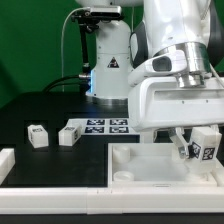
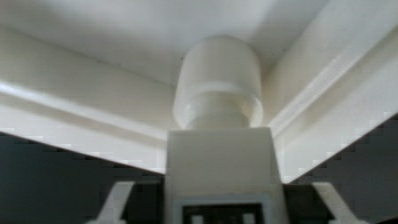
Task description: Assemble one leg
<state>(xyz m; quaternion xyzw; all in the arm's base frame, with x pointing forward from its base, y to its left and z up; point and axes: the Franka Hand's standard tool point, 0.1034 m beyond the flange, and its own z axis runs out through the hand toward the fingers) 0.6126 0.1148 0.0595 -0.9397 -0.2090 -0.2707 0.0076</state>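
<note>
One smooth white leg (image 2: 222, 150) (round peg, square base); tool (image 1: 196, 148) grips it.

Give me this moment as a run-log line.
gripper: shut on leg | leg: at white tray piece corner | loose legs: two, exterior view's left, beside marker board

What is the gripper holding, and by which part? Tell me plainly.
The small white plastic leg with its square tag: the fingers pinch its tagged block end, the rounded peg end free.

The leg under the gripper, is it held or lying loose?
Held: the wrist view shows the leg between the fingers of the gripper, peg toward the tray piece.
</note>
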